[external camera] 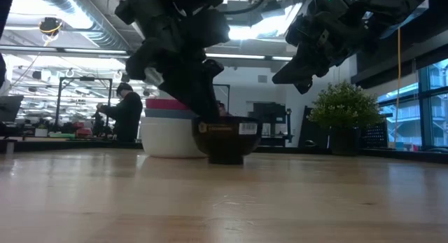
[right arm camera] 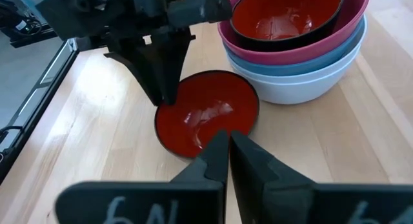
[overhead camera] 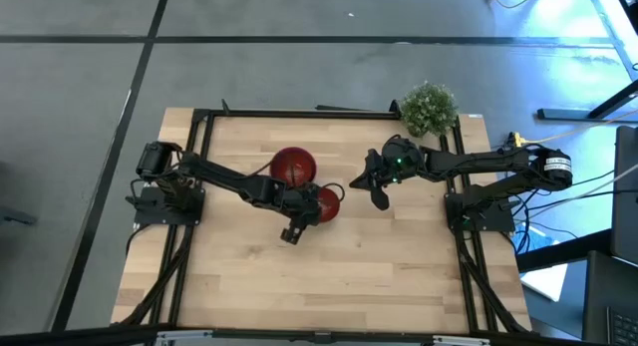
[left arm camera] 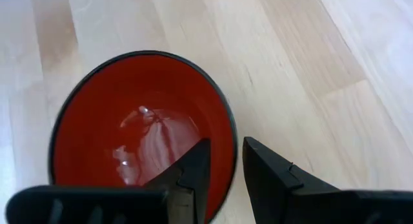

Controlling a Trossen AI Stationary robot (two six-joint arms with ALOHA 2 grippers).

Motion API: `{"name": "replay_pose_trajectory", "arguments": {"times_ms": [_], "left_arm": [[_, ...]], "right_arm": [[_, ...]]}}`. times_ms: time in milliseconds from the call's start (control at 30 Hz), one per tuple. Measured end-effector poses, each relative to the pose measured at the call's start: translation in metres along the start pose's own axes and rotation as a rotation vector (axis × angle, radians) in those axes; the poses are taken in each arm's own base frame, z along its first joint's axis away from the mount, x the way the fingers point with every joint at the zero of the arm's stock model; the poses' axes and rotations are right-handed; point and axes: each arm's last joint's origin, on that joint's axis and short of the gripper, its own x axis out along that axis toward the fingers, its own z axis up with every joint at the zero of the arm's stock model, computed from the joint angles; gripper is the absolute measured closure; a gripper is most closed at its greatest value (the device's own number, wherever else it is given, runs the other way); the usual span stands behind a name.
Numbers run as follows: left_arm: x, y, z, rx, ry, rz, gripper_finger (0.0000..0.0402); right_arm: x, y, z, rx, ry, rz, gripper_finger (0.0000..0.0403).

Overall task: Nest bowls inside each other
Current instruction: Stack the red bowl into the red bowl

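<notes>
Loose dark red bowl [external camera: 225, 139], mid-frame in the low view: white sticker on its dark outer wall, print too small to read. It stands on the pale wood-plank worktop [overhead camera: 249, 276], just beside the nested stack [right arm camera: 303, 40]: white, blue, pink, dark red innermost. Left hand [left arm camera: 222, 179] straddles the loose bowl's rim, one finger inside, one outside. Right hand [right arm camera: 227, 153] hovers above it, fingers together, empty. Potted plant [overhead camera: 429, 107] upper right. Workshop behind; person [external camera: 126, 111] at left.
</notes>
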Motion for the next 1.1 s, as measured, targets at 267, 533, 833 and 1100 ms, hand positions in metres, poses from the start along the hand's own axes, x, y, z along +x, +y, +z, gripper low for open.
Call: {"name": "replay_pose_trajectory", "arguments": {"times_ms": [267,533,833,1100], "left_arm": [[0.000,-0.001,-0.002,-0.014,0.016,-0.009,0.0317],[0.000,0.007,-0.004,-0.072,0.022,0.005,0.0324],[0.004,0.008,-0.005,-0.111,0.028,-0.007,0.0394],[0.004,0.016,-0.005,-0.194,-0.004,-0.026,0.0398]], "right_arm": [[0.000,0.000,0.000,-0.008,-0.001,0.000,0.0386],[0.000,0.000,0.000,-0.017,-0.001,0.000,0.0386],[0.000,0.000,0.000,-0.025,-0.002,0.000,0.0386],[0.000,0.000,0.000,-0.024,-0.002,0.000,0.0386]]}}
